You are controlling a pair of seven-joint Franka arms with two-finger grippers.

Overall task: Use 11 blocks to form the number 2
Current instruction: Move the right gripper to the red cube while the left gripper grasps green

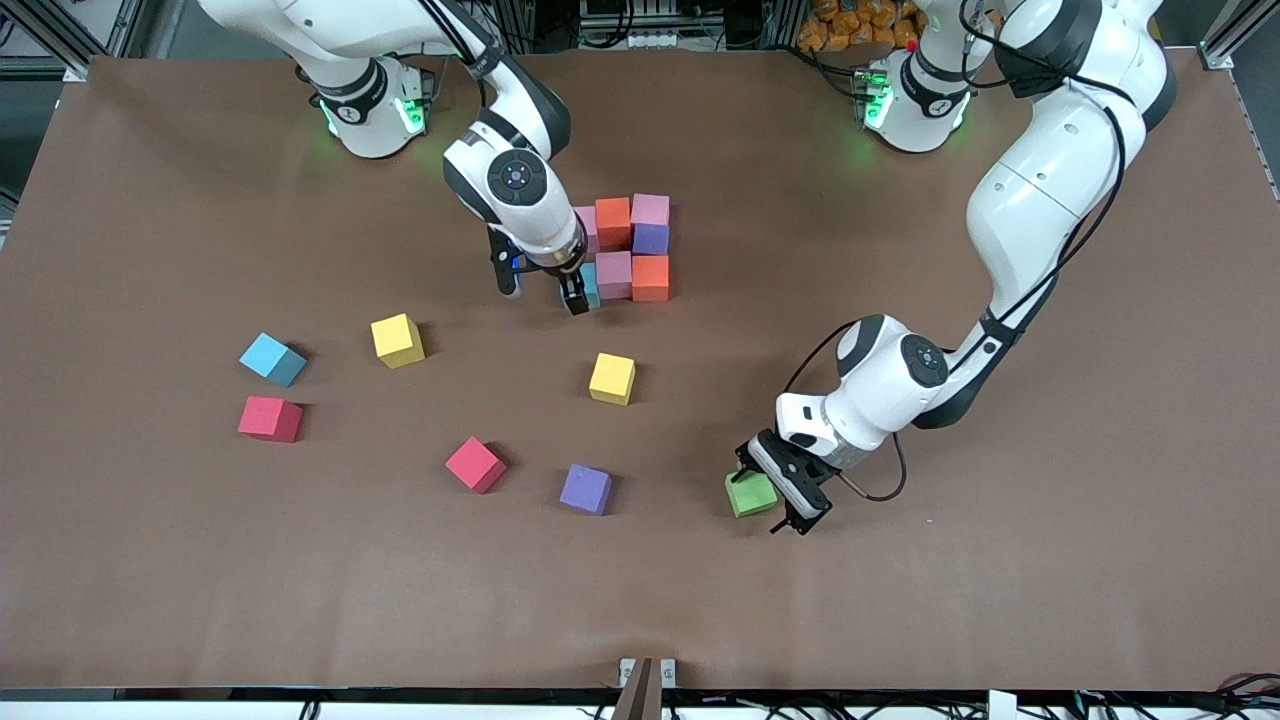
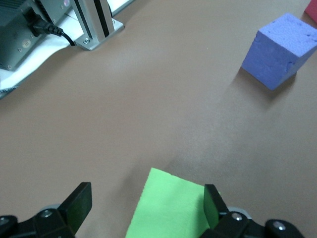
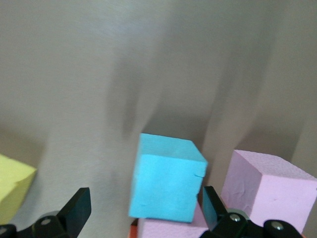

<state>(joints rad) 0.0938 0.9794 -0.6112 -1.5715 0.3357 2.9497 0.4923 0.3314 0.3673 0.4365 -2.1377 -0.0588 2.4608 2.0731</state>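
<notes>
The table [image 1: 1000,600] is brown. Loose blocks: green block [image 1: 751,493], purple block [image 1: 586,489], two yellow, two red, one light blue.

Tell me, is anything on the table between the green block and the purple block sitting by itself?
Nothing. In the front view, only bare brown table separates the green block from the lone purple block. The left wrist view shows the same bare stretch.

Loose blocks [image 1: 612,378] nearer — cluster [image 1: 632,250] farther
</notes>
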